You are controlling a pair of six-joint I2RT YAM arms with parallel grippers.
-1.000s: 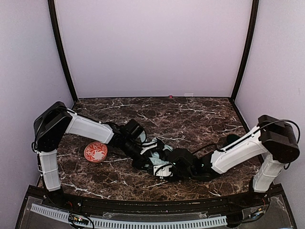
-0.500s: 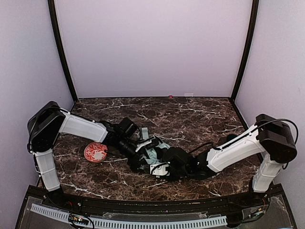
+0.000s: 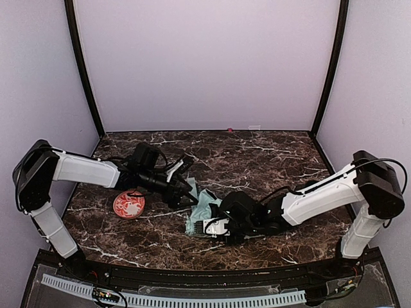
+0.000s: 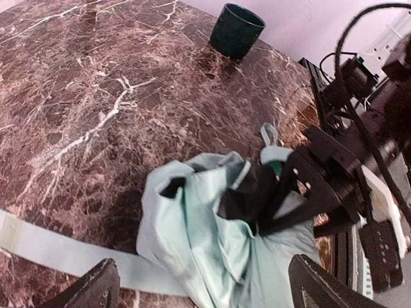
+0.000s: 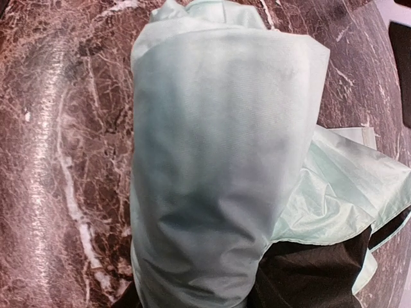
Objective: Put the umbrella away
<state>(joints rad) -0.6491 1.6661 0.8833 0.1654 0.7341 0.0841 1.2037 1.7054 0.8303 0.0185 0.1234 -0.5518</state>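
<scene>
The umbrella [image 3: 201, 208] lies folded in a loose bundle on the marble table, pale mint fabric with black lining [image 5: 308, 276] showing. In the left wrist view the umbrella [image 4: 212, 237] sits ahead of and between the wide-apart fingers, untouched by them, its flat strap [image 4: 64, 251] trailing left. My left gripper [image 3: 185, 181] is open, just left of the bundle. My right gripper [image 3: 214, 224] is shut on the bundle's near end. The squeezed fabric [image 5: 218, 160] fills the right wrist view and hides the fingers. In the left wrist view that gripper [image 4: 321, 186] reaches in from the right.
A red patterned disc [image 3: 129, 204] lies on the table below the left forearm. A dark green cup [image 4: 236, 30] stands upright at the right side of the table, well away from the umbrella. Walls enclose the table on three sides.
My left gripper opened, let go of the umbrella and drew back to the left. My right gripper narrowed on the bundle, which now lies more spread out.
</scene>
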